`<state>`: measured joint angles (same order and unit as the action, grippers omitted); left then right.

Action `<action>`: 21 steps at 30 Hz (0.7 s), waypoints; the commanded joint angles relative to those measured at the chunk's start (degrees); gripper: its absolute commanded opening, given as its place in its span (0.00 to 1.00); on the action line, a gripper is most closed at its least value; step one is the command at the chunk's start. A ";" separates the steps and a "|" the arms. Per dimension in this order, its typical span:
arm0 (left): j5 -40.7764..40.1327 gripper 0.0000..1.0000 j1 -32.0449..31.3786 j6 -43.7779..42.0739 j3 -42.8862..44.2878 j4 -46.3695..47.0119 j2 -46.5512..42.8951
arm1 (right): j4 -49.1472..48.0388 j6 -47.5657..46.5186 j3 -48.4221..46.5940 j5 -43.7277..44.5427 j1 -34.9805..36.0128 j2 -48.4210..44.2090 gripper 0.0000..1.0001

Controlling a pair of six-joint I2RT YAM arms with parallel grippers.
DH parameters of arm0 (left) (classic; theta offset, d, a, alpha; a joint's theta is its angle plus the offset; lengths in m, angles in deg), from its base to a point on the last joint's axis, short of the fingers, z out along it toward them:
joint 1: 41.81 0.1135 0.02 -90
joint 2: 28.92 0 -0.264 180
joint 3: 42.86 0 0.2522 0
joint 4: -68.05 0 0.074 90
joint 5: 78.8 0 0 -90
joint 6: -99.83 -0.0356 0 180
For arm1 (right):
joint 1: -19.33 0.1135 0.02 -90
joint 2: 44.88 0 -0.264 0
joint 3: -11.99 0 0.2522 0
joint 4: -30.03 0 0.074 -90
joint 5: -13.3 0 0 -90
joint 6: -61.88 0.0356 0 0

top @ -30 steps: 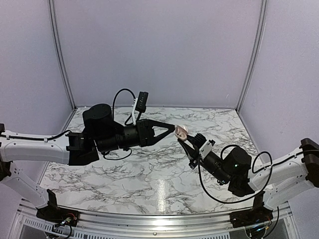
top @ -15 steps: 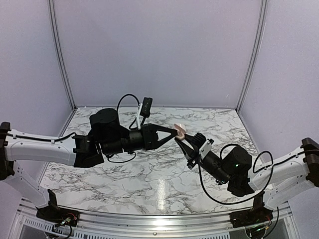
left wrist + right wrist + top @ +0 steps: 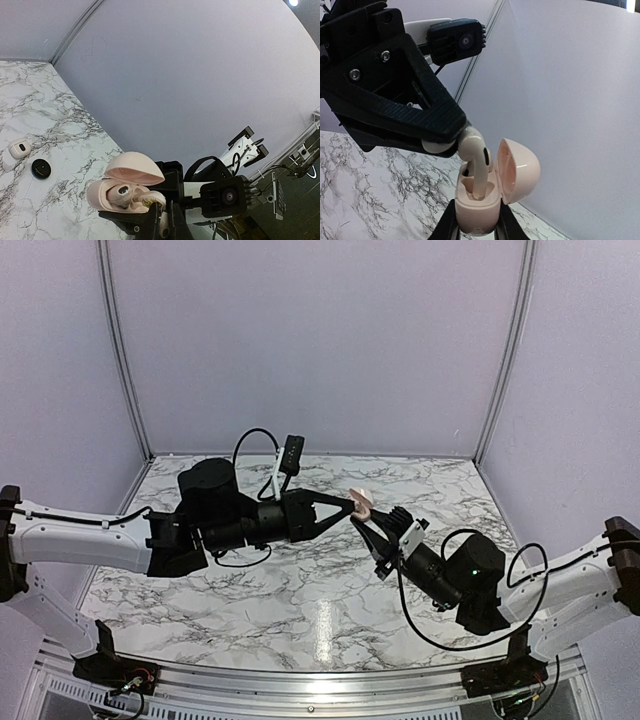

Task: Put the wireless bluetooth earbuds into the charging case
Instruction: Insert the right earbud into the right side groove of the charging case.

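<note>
A white marble tabletop (image 3: pixel 300 590) veined in dark grey is seen, enclosed by plain pale lilac walls (image 3: pixel 320 340) with metal posts in the corners. On the far part of the tabletop, a white squarish piece (image 3: pixel 20 148) with a dark spot and a black round puck (image 3: pixel 41 168) are laid near each other, well apart from both arms.

Both arms are stretched inward above the middle of the tabletop, so that their tips are brought together in the air. The left arm is extended from the left, nearly level; the right arm is reached up from the right at a slant.

The right pincer (image 3: pixel 362 525) is clenched on the base of the charging case (image 3: pixel 475 207), which is held upright off the tabletop with its lid (image 3: pixel 520 170) swung open to one side. The left pincer (image 3: pixel 350 504) is clamped on the head of a cream-coloured earbud (image 3: pixel 476 165), whose stem is lowered into one socket of the case. A second earbud (image 3: pixel 120 190) appears to be seated in the other socket.
</note>
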<state>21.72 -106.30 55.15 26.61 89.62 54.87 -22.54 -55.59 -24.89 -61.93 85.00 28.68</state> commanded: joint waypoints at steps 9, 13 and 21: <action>1.78 0.00 -0.17 -2.17 -0.90 1.78 -2.26 | -1.57 1.42 -1.53 1.35 0.51 0.02 0.00; 1.63 0.00 -0.19 -2.06 -0.86 1.48 -1.88 | -1.16 1.30 -1.89 1.31 0.51 -0.32 0.00; -0.11 0.00 -0.18 -2.41 -0.71 -0.34 -1.68 | -0.96 0.75 -1.87 0.68 0.51 -0.83 0.00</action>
<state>22.66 -106.32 53.93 26.02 89.51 53.86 -22.58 -55.15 -24.89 -61.14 85.00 28.75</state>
